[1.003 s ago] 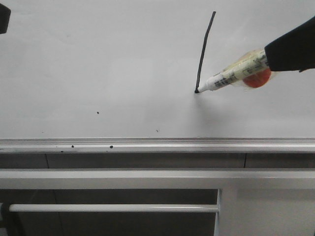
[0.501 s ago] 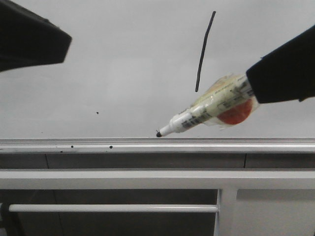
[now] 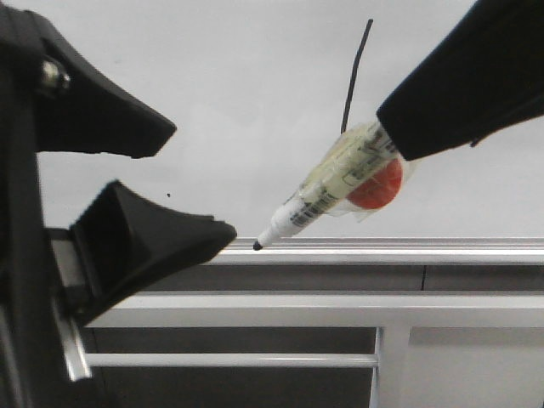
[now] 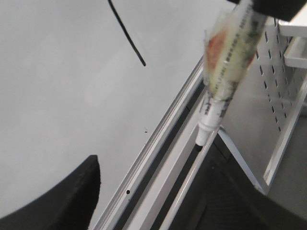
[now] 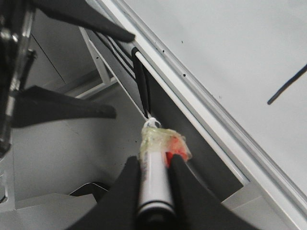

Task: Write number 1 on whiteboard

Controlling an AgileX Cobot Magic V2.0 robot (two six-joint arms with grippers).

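A thin black line, the number 1 (image 3: 355,76), can be seen on the whiteboard (image 3: 221,85). It is drawn a little slanted, high up on the right part of the board, and part of it is hidden behind the marker (image 3: 327,189) in the front view. The line looks finished, so the writing seems to be done.

The marker is pinched tight by the right gripper (image 5: 154,184), with one finger on each side of it. Its tip is off the board and is pointed down at the silver rail (image 3: 382,248) along the bottom edge of the board. Tape and something red are wrapped around the marker's middle.

The left gripper (image 3: 191,183) is seen big and dark in the front view. Its two fingers are spread apart and nothing is held between them. It is near the marker tip but not touching it.

What seems to be left is small: the marker may be put away or passed over, and the arms may be brought to rest
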